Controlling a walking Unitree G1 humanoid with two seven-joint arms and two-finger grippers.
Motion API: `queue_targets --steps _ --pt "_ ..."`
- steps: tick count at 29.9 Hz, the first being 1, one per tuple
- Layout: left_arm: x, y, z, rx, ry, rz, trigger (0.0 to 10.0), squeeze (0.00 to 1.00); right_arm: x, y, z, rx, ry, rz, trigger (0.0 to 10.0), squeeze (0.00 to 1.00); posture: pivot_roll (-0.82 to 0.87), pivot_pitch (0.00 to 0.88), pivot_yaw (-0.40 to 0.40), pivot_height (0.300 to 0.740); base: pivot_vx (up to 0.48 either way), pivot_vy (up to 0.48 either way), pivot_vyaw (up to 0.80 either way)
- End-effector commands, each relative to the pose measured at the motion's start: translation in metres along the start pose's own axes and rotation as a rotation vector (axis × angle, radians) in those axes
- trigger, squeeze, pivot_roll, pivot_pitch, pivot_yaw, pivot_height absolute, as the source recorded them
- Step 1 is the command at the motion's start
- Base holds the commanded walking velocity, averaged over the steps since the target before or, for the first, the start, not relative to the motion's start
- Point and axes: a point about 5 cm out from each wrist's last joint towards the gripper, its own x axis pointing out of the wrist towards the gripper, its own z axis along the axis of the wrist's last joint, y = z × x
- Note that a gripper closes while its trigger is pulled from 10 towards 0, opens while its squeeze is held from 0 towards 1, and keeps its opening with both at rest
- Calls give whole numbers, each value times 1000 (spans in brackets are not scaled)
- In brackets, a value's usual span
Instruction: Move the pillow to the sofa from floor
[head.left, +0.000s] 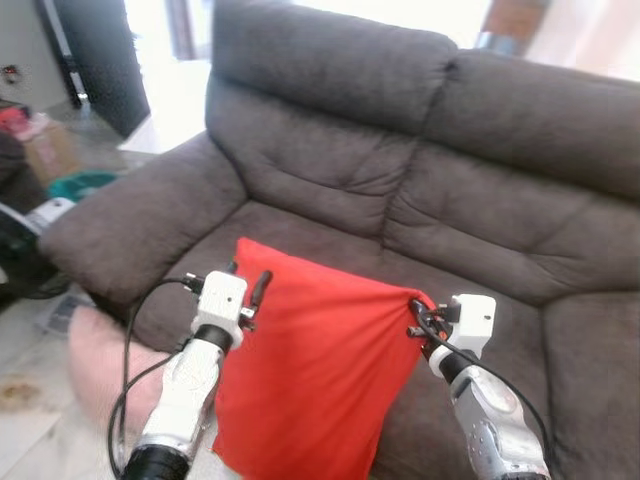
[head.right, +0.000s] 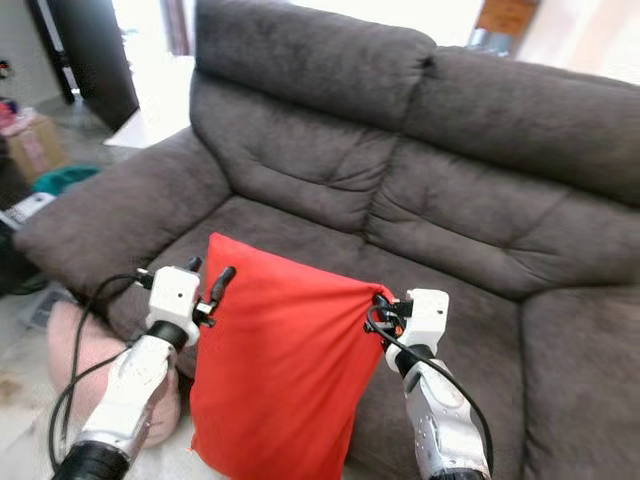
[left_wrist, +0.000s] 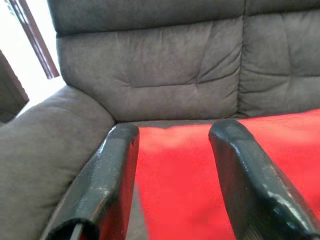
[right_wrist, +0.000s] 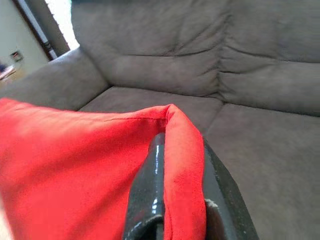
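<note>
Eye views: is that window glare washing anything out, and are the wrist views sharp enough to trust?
Left eye view: blown-out white above the sofa, slightly soft; red pillow well lit. Left wrist view: left tool close, its fingers blurred, open around the pillow's edge. Right wrist view: right tool pinching a pillow corner, near fabric soft.

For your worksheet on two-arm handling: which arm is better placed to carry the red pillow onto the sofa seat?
The right. The right gripper is shut on the red pillow corner, while the left gripper fingers stand open beside its other top corner.
</note>
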Motion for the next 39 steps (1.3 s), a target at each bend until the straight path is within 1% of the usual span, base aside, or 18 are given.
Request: queue_targets --steps 1,19,21,24,26,28,29,30,31,32,33,36,37,39 --pt "2 -10 1 -13 -4 -28 10000 0 0 -13 31 -34 -147 -52 10000 0 108 0 -61 738 0 0 -800" --pt "2 -9 2 -15 -3 -28 10000 0 2 -12 31 -44 -148 -50 10000 0 113 0 -63 738 0 0 -800" --pt "1 -9 1 -19 0 -38 10000 0 2 -10 31 -63 -148 -34 10000 0 112 0 -63 738 0 0 0" --pt "1 -6 3 -65 18 -103 10000 0 3 1 29 -132 -110 80 10000 0 113 0 -62 738 0 0 0" --pt "1 -5 4 -66 24 -144 10000 0 3 5 28 -159 -98 119 10000 0 114 0 -62 738 0 0 0" --pt "-2 -3 5 -72 45 -230 10000 0 4 10 27 -189 -73 177 10000 0 115 0 -61 738 0 0 0" --pt "-3 -2 5 -73 53 -255 10000 0 4 11 27 -193 -68 191 10000 0 115 0 -61 738 0 0 0" --pt "-8 0 2 -70 91 -335 10000 0 4 15 27 -215 -60 236 10000 0 119 0 -58 738 0 0 0" --pt "-8 0 2 -70 91 -335 10000 0 4 15 27 -215 -60 236 10000 0 119 0 -58 738 0 0 0" --pt "-13 2 0 -66 128 -407 10000 0 3 18 27 -231 -53 273 10000 0 121 0 -58 738 0 0 0" --pt "-18 5 -2 -44 160 -460 10000 0 3 21 28 -243 -46 303 10000 0 123 0 -58 738 0 0 0" --pt "-25 12 -7 -18 219 -525 10000 0 2 26 28 -269 -29 364 10000 0 125 0 -58 738 0 0 0" --pt "-25 12 -7 -18 219 -525 10000 0 2 26 28 -269 -29 364 10000 0 125 0 -58 738 0 0 0" --pt "-32 17 -11 24 275 -586 10000 0 0 29 27 -305 -5 431 10000 0 127 0 -59 738 0 0 0"
